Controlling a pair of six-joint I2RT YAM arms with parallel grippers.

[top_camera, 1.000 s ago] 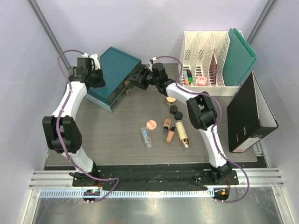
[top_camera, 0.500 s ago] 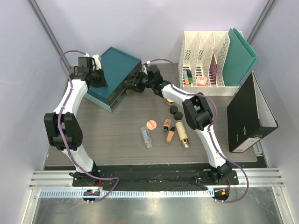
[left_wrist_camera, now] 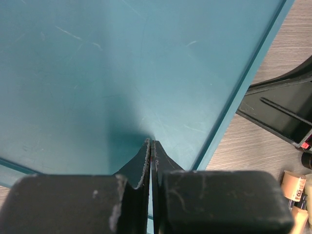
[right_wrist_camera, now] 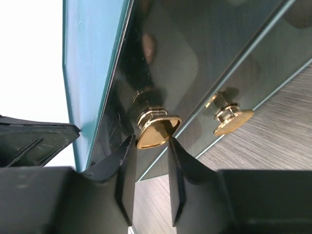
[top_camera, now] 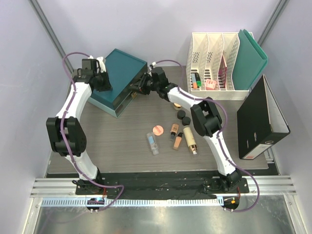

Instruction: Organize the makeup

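The makeup lies loose on the table: a round pink compact (top_camera: 157, 129), a clear tube (top_camera: 152, 143), two tan bottles (top_camera: 174, 129) (top_camera: 177, 141), a cream bottle (top_camera: 190, 140), two black jars (top_camera: 181, 114) (top_camera: 186, 120) and a tan jar (top_camera: 178, 104). A teal drawer box (top_camera: 122, 73) stands at the back left. My left gripper (top_camera: 102, 84) (left_wrist_camera: 151, 144) is shut and empty, its tips resting on the box's top. My right gripper (top_camera: 140, 87) (right_wrist_camera: 150, 141) is closing round the upper gold drawer knob (right_wrist_camera: 157, 130). A second gold knob (right_wrist_camera: 231, 117) is beside it.
White file holders (top_camera: 214, 68) with markers and a pink thing stand at the back right, with a teal folder (top_camera: 251, 58) beside them. A black binder (top_camera: 261, 119) lies at the right edge. The side walls are close on both sides.
My right gripper has shifted slightly at the front of the teal box and onto its knob. My left gripper has shifted slightly on the box top. The makeup has not moved.
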